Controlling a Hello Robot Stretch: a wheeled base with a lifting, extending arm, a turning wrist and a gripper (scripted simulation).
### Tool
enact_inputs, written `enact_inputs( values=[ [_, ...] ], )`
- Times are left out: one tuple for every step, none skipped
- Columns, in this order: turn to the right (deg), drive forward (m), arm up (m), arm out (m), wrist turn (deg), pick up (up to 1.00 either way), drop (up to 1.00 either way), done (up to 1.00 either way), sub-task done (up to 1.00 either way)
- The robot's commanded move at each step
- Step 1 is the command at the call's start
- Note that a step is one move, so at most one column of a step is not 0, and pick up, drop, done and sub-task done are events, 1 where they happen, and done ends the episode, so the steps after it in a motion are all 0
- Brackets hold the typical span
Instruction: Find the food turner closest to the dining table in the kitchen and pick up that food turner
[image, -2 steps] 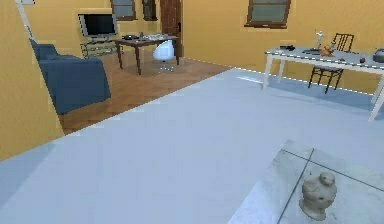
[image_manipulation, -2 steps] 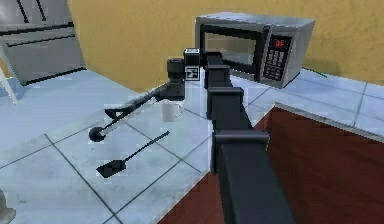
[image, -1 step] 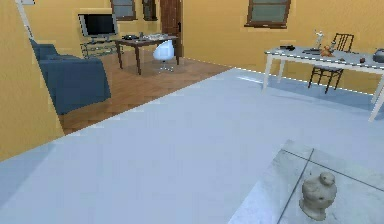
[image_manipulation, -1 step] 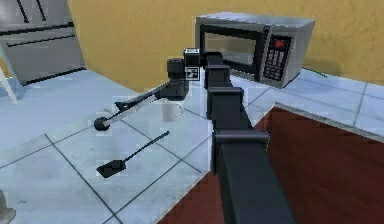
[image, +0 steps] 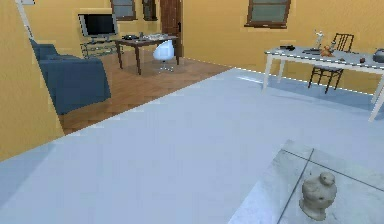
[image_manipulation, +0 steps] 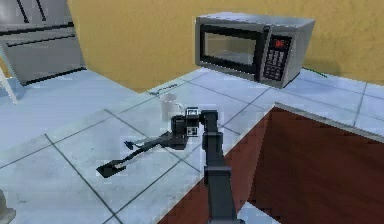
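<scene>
A dark, long-handled food turner lies stretched across the pale tiled countertop in the arm side view, its flat head toward that view's left. The arm's dark bar rises from the bottom edge. My gripper sits at the turner's handle end, left of the two white marker squares. I cannot tell whether it holds anything, since the turner lies on the counter right at the fingers. A white dining table with a dark chair stands at the forward view's far right.
A white mug stands just beyond the gripper. A microwave sits on the counter at the back right, and a grey fridge is at the upper left. The forward view has a blue sofa, a brown wooden table and a small jar.
</scene>
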Motion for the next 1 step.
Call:
enact_inputs(
  values=[
    [0.0, 0.0, 0.0, 0.0, 0.0, 1.0, 0.0, 0.0, 0.0]
  ],
)
